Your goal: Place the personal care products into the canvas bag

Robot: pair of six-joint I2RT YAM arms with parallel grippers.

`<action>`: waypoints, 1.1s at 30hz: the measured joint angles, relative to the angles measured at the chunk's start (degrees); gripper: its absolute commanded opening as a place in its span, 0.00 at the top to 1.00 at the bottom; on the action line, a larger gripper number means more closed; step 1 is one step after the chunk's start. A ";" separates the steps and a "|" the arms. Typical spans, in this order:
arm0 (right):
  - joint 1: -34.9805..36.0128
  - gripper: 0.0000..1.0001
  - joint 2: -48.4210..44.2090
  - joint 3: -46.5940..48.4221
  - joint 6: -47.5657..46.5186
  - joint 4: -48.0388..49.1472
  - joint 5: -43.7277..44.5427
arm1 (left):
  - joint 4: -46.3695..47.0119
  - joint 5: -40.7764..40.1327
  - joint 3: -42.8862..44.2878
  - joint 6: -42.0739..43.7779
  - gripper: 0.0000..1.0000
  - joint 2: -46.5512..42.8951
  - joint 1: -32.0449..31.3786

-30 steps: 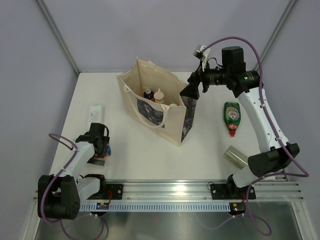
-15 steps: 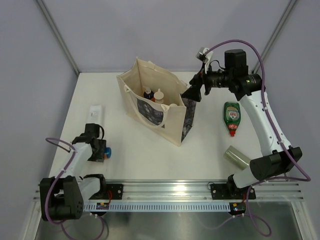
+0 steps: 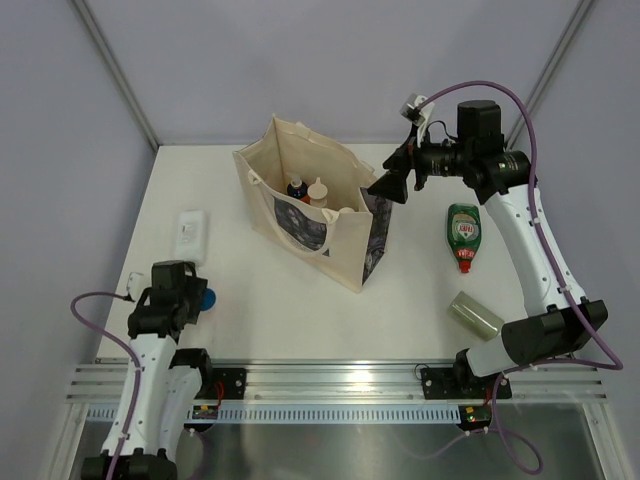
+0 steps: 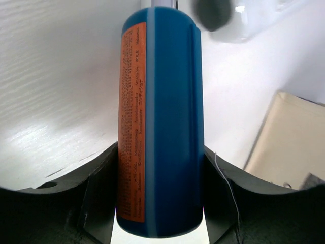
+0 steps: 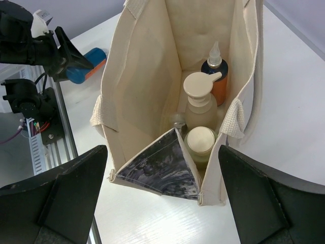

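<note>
Near canvas bag [image 3: 345, 262], green bottle [image 3: 463, 228]

White table [image 3: 300, 310], pale lilac walls [image 3: 300, 60] w/ alu corner posts [image 3: 114, 70], alu rail [image 3: 340, 378] at near edge

cyl [image 4: 160, 127]: blue w/ orange label | bag [image 3: 300, 150]: cream, dark photo prints | btl [image 3: 463, 228]: green, red cap | box [image 3: 190, 233]: white

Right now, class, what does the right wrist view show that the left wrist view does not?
Only the right wrist view: the canvas bag's inside, holding a beige bottle, an orange spray bottle and a sage-green bottle. Only the left wrist view: the print on the orange label. Both: the blue-orange cylinder in the left gripper, and the bag.
</note>
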 measured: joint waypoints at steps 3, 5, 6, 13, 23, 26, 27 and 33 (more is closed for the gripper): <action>-0.35 0.00 0.00 -0.24 0.59 0.55 -0.74 | 0.11 0.11 1.14 3.65 1.00 -4.24 0.00; -0.46 0.01 0.00 -0.46 0.98 0.76 -0.96 | 0.00 0.11 2.10 5.38 1.00 -5.95 0.00; -0.52 0.01 0.00 -0.59 1.16 0.83 -1.07 | -0.04 0.13 2.78 6.19 1.00 -6.78 0.00; -0.94 0.01 0.00 -0.96 1.92 1.60 -1.20 | -1.05 0.96 7.37 11.08 1.00 -10.64 0.00; -1.36 0.00 -0.09 -1.38 2.16 1.81 -1.20 | 12.72 17.53 13.81 18.58 1.00 -7.41 0.13; -1.57 0.01 -0.24 -2.16 2.21 1.97 -1.18 | 17.11 22.69 18.03 20.26 1.00 -4.74 0.09; -1.64 0.00 -0.28 -2.43 2.25 2.01 -1.18 | 18.51 23.96 19.08 20.55 1.00 -4.17 0.02; -2.23 0.01 -0.68 -4.42 2.62 2.21 -1.16 | 28.50 30.56 24.87 21.05 1.00 1.36 -3.76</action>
